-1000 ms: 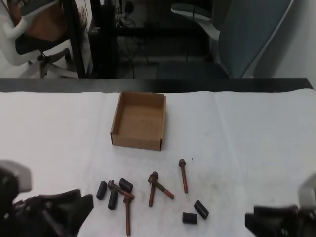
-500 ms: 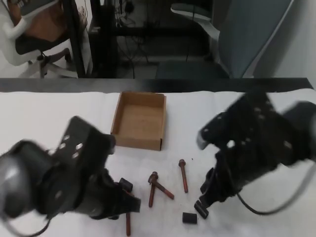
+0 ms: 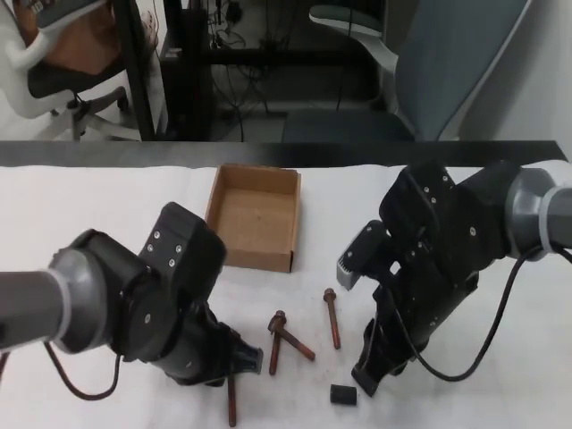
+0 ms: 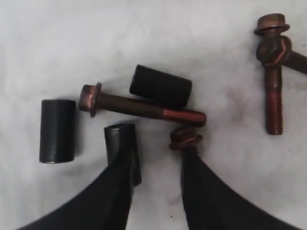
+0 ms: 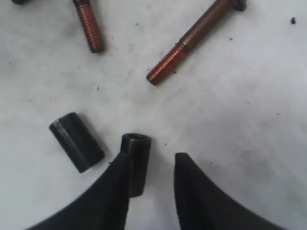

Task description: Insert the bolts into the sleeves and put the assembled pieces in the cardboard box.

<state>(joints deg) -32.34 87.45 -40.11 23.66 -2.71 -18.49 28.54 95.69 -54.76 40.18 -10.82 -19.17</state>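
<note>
L claw (image 4: 158, 163) sits low over the cloth (image 4: 230, 28), fingers apart, nothing gripped. A near sleeve (image 4: 120, 141) lies partly under one fingertip, and a bolt head (image 4: 185, 138) sits at the tip of the other. Just beyond lies a flat bolt (image 4: 144, 106) w/ a 2nd sleeve (image 4: 160, 86) touching its shank. A 3rd sleeve (image 4: 57, 130) lies apart from it. Crossed bolts (image 4: 272, 57) lie off to one side.

R claw (image 5: 152, 165) is also low & released, grasping nothing. A short sleeve (image 5: 137, 155) lies btwn its fingers, against one. A loose sleeve (image 5: 76, 141) lies just beside it, outside the gap. A long bolt (image 5: 192, 40) & a bolt tip (image 5: 91, 31) lie farther off.

Box (image 3: 250, 257) sits farther back on the cloth, btwn the arms, well apart from both claws & from the bolts & sleeves.
</note>
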